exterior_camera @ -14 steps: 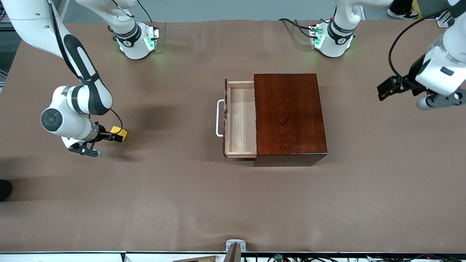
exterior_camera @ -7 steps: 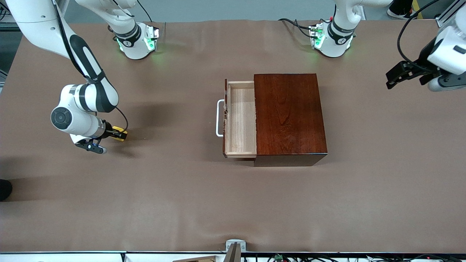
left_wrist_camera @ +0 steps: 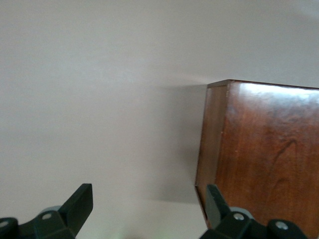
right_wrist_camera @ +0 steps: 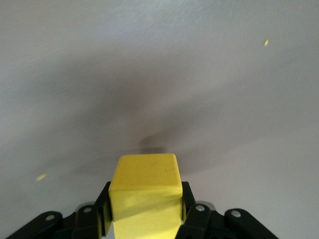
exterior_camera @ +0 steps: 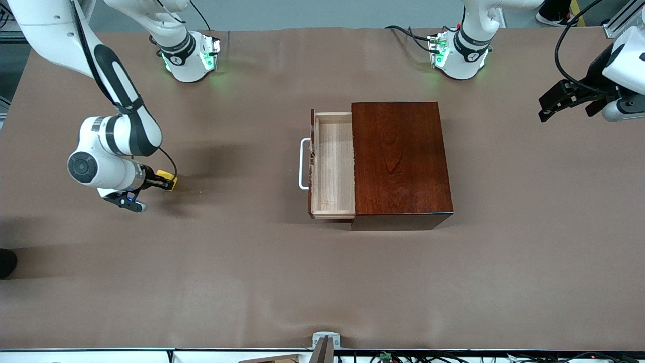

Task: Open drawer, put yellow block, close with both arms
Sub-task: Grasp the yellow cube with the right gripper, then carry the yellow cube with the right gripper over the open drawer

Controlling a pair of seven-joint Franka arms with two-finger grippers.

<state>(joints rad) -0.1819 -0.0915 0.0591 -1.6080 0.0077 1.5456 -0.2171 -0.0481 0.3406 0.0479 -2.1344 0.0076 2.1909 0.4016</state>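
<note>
Mid-frame, the pale light-wood drawer (exterior_camera: 332, 166) stands open, bare brown table (exterior_camera: 242, 262) all round. Right gripper (exterior_camera: 160, 182), frame-left, clamps the small bright yellow block (exterior_camera: 166, 179); left gripper (exterior_camera: 554, 103), upper right, fingers apart.

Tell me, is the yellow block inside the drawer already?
No, the yellow block sits pinched in the right claw, away from the open drawer.

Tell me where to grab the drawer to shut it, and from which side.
Judging by its pose, take the white bar handle on the drawer, coming from the right arm's end of the table; it stands off the front with a gap for fingers.
</note>
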